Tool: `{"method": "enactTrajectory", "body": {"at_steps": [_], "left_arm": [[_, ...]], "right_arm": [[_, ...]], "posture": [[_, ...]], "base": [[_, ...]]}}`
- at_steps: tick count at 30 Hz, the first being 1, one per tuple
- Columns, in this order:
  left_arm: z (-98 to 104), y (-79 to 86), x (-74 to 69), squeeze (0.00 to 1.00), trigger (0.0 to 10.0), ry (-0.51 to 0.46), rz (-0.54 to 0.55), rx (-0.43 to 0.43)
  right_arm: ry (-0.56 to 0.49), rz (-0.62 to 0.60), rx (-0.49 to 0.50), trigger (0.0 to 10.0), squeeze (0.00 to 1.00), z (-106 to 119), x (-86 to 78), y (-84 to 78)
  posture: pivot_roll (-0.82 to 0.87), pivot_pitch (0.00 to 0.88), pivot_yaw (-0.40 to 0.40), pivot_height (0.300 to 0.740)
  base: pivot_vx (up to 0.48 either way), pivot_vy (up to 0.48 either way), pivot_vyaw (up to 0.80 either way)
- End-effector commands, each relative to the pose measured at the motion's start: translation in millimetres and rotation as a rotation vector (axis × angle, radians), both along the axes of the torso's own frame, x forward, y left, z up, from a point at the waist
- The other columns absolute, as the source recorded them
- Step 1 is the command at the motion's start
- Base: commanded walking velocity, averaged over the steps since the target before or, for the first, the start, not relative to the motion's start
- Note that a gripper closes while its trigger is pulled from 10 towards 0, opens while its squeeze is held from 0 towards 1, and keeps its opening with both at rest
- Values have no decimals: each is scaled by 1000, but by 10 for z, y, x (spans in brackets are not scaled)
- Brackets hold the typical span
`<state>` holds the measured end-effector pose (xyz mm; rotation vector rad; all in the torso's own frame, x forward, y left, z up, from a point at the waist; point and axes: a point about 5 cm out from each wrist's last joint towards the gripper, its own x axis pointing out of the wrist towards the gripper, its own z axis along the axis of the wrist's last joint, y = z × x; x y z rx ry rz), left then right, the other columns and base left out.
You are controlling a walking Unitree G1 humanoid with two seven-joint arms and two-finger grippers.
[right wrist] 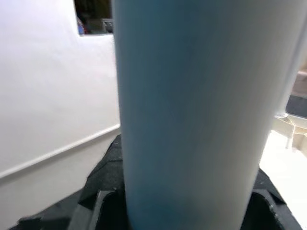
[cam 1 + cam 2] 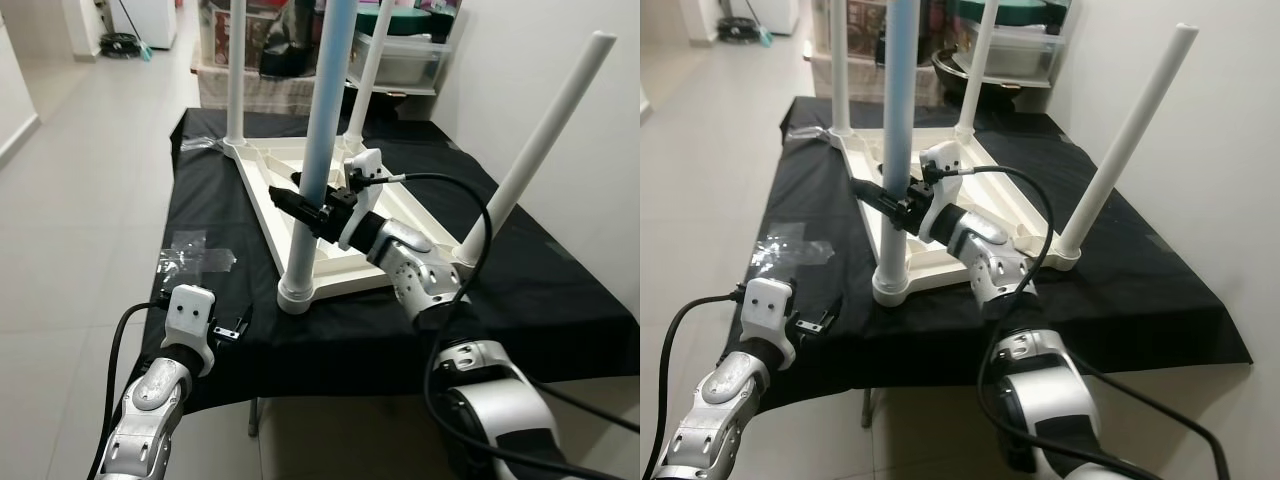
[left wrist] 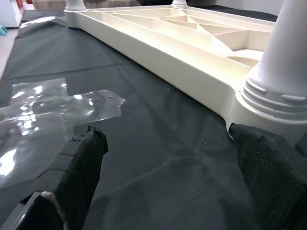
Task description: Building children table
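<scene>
Right end effector [image 2: 312, 208] clamps the pale-blue leg [image 2: 325, 130] upright in the tabletop [image 2: 345, 265] corner socket (final fitting, apparently); next, twist tight. Left end effector [image 3: 168, 177] is open, empty, down at the desk [image 2: 210, 200].

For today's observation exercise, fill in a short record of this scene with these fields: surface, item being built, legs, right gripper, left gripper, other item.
surface: table with black cloth
item being built: white tabletop, lying upside down
legs: four, standing up from its corners
right gripper: right gripper, shut on the nearest leg
left gripper: left gripper, open, low at the cloth's near edge, holding nothing
other item: clear tape strips on the cloth
</scene>
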<state>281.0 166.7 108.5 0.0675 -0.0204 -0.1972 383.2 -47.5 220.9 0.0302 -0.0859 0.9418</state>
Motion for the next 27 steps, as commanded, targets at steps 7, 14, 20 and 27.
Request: {"method": "enactTrajectory", "body": {"at_steps": [7, 14, 20, 27], "left_arm": [[-49, -7, -32, 0, 10000, 14, -2, 9], [-59, -5, -35, 0, 10000, 20, -6, 8], [-63, -48, -19, 0, 10000, 21, -18, 1], [-58, -12, -24, 0, 10000, 20, -11, 2]], "right_arm": [[308, -1007, -199, 0, 0, -734, 135, -646], [292, -1112, -158, 6941, 0, -857, -49, -709], [206, -928, 65, 10000, 1000, -492, 47, -587], [151, -549, 231, 10000, 0, -163, 106, -448]], "posture": [[88, 0, -170, 740], [63, 0, -149, 740], [54, 0, -146, 740], [63, 0, -157, 740]], "base": [[0, 0, 0], [0, 0, 0], [0, 0, 0], [0, 0, 0]]}}
